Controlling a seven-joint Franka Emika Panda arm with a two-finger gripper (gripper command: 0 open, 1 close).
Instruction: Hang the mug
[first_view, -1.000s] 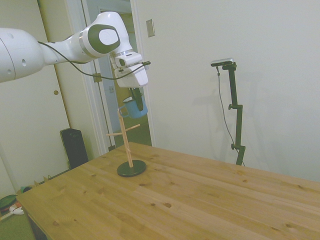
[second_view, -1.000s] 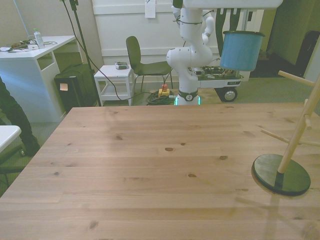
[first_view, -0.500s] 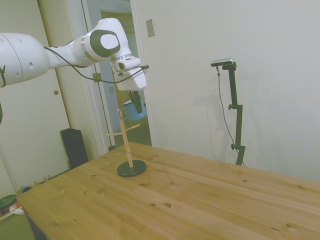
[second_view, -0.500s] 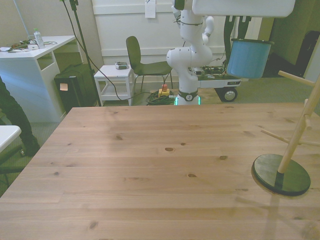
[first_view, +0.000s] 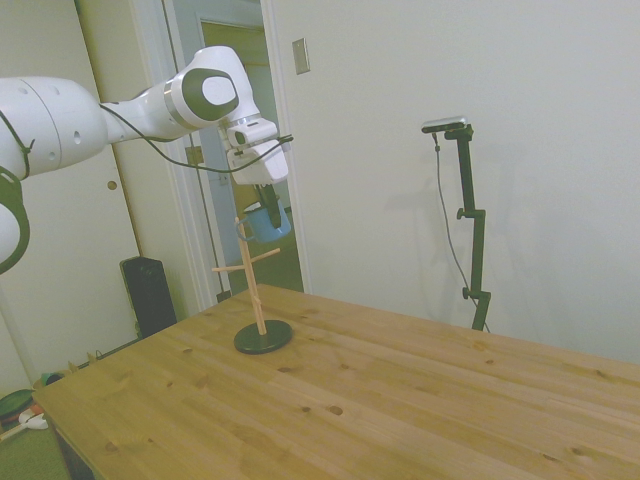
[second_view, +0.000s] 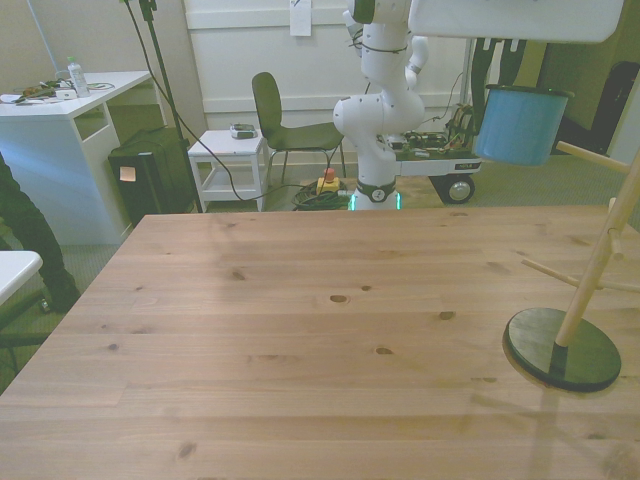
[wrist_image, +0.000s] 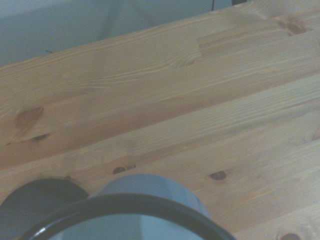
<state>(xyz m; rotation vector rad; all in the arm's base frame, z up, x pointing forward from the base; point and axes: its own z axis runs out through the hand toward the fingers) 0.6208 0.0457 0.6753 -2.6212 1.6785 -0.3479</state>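
A bare pine tabletop (first_view: 400, 400) carries only a wooden peg stand (first_view: 258, 300). The end effector (first_view: 266, 205) grips the mug (first_view: 264, 222) aloft, just beside the stand's top. Approach step, seemingly; next, its handle must align with a peg.

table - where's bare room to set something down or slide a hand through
Nearly the whole wooden table is bare: everything from the front view's left edge across to the mug tree. The only crowded spot is the front view's right, around the tree's dark base and pegs, with the gripper holding the blue mug above them.
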